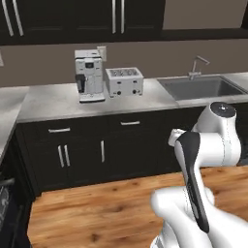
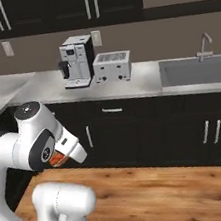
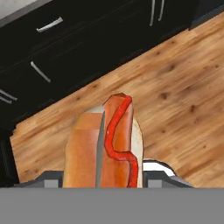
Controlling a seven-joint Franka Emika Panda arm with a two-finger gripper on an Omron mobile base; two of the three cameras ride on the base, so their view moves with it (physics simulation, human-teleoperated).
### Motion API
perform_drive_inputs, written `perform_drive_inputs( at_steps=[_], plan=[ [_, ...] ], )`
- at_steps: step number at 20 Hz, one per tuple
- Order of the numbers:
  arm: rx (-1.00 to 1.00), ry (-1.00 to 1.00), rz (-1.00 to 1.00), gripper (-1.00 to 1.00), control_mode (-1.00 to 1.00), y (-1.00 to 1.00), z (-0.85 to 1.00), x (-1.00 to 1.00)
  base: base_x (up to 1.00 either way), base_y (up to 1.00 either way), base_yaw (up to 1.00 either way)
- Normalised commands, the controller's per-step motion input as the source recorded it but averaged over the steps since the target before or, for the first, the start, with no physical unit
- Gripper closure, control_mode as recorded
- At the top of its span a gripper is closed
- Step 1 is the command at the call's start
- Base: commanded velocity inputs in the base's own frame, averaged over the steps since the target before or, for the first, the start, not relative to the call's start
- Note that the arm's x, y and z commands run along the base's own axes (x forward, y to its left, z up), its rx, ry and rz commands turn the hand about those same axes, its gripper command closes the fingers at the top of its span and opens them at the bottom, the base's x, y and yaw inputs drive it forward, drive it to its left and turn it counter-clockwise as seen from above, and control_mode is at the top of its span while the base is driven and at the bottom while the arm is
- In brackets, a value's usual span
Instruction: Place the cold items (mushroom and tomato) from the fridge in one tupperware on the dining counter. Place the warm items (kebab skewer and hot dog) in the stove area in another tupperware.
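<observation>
A hot dog [image 3: 107, 140], a bun with a sausage and a wavy red line of ketchup, fills the middle of the hand view. My gripper [image 3: 103, 179] is shut on it, one finger at each side of the bun. It hangs above the wooden floor [image 3: 183, 87], in front of dark base cabinets. In the right base view the gripper [image 2: 63, 153] is tucked close to the arm, low at the left, and an orange piece of the hot dog [image 2: 54, 161] peeks out beneath the hand.
Ahead runs a grey counter [image 1: 53, 101] over dark cabinets [image 1: 121, 145]. On it stand a coffee machine [image 1: 89, 75] and a toaster [image 1: 124, 81], with a sink [image 1: 201, 87] and tap to the right. Wooden floor [image 1: 97, 213] lies between me and the cabinets.
</observation>
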Motion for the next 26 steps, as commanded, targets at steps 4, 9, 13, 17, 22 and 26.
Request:
perform_drive_inputs(
  at_steps=[4,9,13,17,22,26],
  plan=[
    [0.0,0.0,0.0,1.0,1.0,0.0,0.0,0.0,-1.0,0.0,-0.3],
    [0.0,0.0,0.0,1.0,1.0,0.0,0.0,0.0,-1.0,0.0,-0.27],
    [0.0,0.0,0.0,1.0,1.0,0.0,0.0,0.0,-1.0,0.0,-0.2],
    [0.0,0.0,0.0,1.0,1.0,0.0,0.0,0.0,-1.0,-0.02,-0.1],
    [0.0,0.0,0.0,1.0,1.0,0.0,0.0,0.0,-1.0,-0.08,-0.03],
    [0.0,0.0,0.0,1.0,1.0,0.0,0.0,0.0,-1.0,-0.19,-0.02]
  ],
)
